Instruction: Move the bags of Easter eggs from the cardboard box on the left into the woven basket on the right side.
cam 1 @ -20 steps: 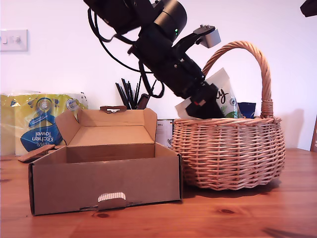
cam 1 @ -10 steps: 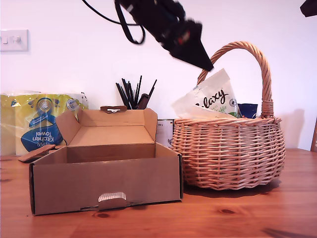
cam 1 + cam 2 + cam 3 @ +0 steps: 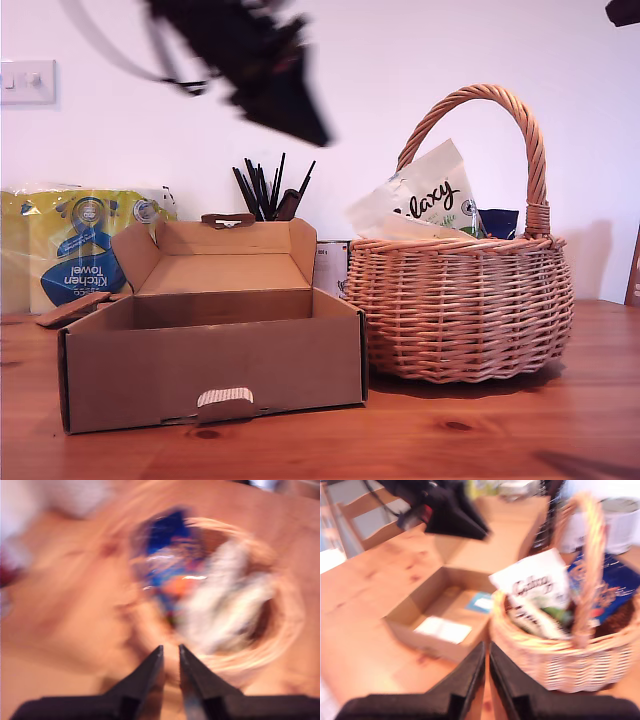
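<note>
The woven basket (image 3: 460, 310) stands on the exterior view's right. A white Galaxy bag (image 3: 425, 195) sticks up out of it, with a dark blue bag (image 3: 498, 220) behind. The cardboard box (image 3: 210, 370) sits lid-open on the exterior view's left, with only flat labels on its floor (image 3: 442, 629). My first gripper (image 3: 300, 125) is a dark blur high above the box, holding nothing; its fingers (image 3: 150, 667) are nearly together. Its own view shows the basket (image 3: 285, 630) blurred, with blue (image 3: 167, 545) and white (image 3: 225, 600) bags inside. My second gripper (image 3: 486, 647) hovers shut and empty before the basket (image 3: 570, 670).
A yellow-and-blue kitchen towel pack (image 3: 80, 250) stands behind the box. A small carton of black sticks (image 3: 270, 190) stands behind the box, toward its right side. A light switch (image 3: 28, 82) is on the wall. A dark arm part (image 3: 625, 15) shows at the exterior view's upper right corner.
My first gripper has risen out of the basket and swung toward the exterior view's left, above the box. The Galaxy bag stays behind in the basket.
</note>
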{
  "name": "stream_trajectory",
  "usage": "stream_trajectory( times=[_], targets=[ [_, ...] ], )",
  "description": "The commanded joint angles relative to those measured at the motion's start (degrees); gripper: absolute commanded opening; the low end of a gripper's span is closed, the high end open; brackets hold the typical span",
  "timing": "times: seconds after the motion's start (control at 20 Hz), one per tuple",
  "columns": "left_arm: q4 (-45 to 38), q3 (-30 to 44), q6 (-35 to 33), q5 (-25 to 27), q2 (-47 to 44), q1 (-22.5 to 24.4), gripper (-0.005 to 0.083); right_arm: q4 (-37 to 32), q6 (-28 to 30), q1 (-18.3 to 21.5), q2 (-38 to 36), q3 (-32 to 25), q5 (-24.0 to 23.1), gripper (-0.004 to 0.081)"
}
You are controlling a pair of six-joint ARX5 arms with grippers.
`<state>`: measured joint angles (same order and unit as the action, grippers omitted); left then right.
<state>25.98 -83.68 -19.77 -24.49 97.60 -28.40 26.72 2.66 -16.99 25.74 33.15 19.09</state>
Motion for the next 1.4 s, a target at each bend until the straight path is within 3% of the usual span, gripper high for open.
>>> stream_trajectory(
  times=[0.0,0.4,0.65,1.0,1.35],
  targets=[
    [-4.87,5.38,2.73,0.15,-3.10,0.55,-0.0022,-1.22,-1.27,-0.22,0.00,-0.90,-3.08,-0.0013],
    [-31.56,39.06,15.04,11.78,-26.69,7.39,-0.0022,-15.52,-4.09,-0.24,2.40,-1.01,-9.46,-0.0013],
    [-34.49,55.69,19.12,15.19,-46.95,7.89,-0.0022,-16.44,-3.85,-0.24,2.80,-2.73,-10.23,-0.0013],
    [-16.83,59.58,19.98,17.70,-72.08,7.82,-0.0022,-10.08,-2.58,-0.26,-3.98,-2.84,-8.94,-0.0013],
    [-13.60,59.58,20.39,19.08,-77.72,7.82,-0.0022,-6.03,-2.64,-0.24,-8.22,-2.82,-8.98,-0.0013]
  ],
)
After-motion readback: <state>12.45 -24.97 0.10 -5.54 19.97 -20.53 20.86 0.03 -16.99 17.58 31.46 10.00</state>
